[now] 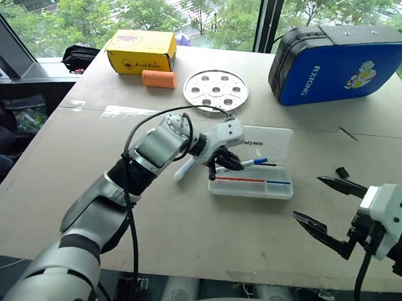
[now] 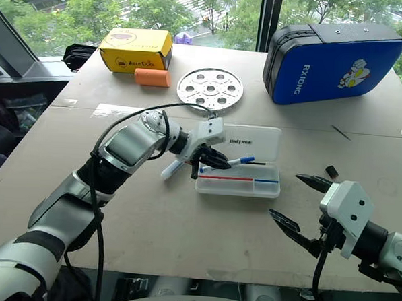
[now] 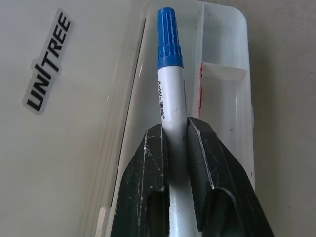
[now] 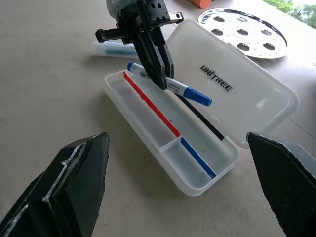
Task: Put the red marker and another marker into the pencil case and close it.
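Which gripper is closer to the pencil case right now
Left. The left gripper hangs over the open pencil case, holding a blue-capped marker. The right gripper stands open off to the case's right.

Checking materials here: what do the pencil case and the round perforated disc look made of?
Pencil case: apparently translucent white plastic, smooth; the contents show dimly through its walls. Round perforated disc: likely metal, silvery, with a bright sheen.

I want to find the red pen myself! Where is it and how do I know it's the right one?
I can't see a red pen; in the middle of the table is the open see-through pencil case. The thin red strip in it is the coloured edge of its divider, not a pen, unlike the thicker white marker with a blue cap held above it by the left gripper.
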